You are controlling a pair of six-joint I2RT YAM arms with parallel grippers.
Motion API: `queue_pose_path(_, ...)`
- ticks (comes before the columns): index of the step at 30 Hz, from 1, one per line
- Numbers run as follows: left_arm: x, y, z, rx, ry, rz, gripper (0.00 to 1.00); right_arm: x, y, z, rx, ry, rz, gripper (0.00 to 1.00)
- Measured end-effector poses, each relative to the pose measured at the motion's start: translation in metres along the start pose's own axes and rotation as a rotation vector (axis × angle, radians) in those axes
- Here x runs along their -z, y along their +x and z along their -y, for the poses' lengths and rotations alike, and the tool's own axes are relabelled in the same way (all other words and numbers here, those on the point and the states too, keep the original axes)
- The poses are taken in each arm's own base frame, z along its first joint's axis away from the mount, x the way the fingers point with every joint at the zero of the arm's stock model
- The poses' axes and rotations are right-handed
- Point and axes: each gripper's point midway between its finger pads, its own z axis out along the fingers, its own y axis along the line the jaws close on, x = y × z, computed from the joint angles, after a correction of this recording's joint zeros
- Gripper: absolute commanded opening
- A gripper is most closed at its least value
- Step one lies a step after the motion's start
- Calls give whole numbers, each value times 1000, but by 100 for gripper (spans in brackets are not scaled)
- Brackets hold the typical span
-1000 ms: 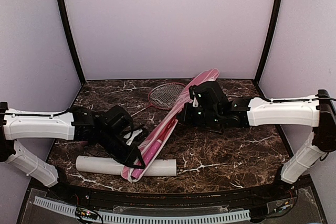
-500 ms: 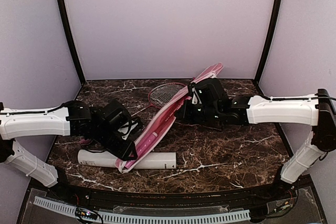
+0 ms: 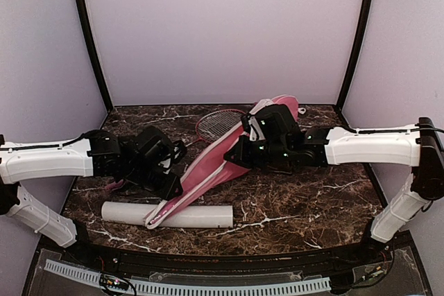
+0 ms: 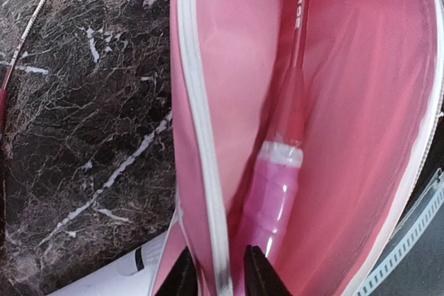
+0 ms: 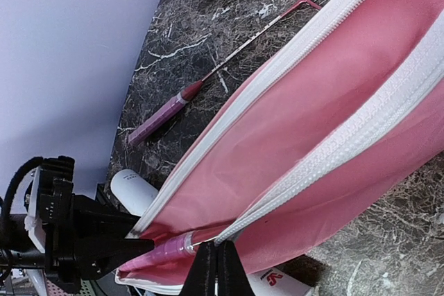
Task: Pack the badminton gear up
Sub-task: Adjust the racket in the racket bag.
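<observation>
The bag (image 3: 208,168) lies slantwise on the surface (image 3: 312,199), its narrow end near and left, resting across the tube (image 3: 201,216), and its wide end far and right. Both hands are on it. The left hand (image 4: 219,276) is partly open around the white zipper edge at the narrow end, one fingertip on each side of the rim. The right hand (image 5: 216,268) is pressed together on the other zipper edge, farther up toward the wide end. Between the two hands the mouth gapes, and one racket (image 4: 277,192) is already inside, its handle toward the narrow end.

The loose racket (image 3: 218,126) lies flat on the surface just beyond the bag, on its far-left side. Its long axis runs nearly parallel to the bag's, with the head far and the handle (image 5: 159,119) toward the left arm. The handle end is probably nearer the left hand, though that arm hides it from above. The head lies close to the right hand.

Packing it likely means freeing one hand and sliding the racket in handle-first along the same slant.
</observation>
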Motion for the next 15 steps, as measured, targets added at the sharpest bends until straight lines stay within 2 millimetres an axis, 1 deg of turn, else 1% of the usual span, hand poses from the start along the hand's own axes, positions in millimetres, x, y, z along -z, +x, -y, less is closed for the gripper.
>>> queue_pose_path(3,0,-8,6,2,28,30,47,0,0,-2,1,-7,0,0)
queue_pose_path(7,1,-12,12,16,56,45,67,0,-2,-3,3,-14,7,0)
queue_pose_path(9,2,-12,13,23,67,46,74,0,-3,-3,2,-14,13,0)
queue_pose_path(12,2,-11,17,41,92,41,76,-1,-3,-2,2,-15,16,0)
queue_pose_path(15,-2,-4,18,52,108,20,76,-1,-2,1,1,-14,18,0)
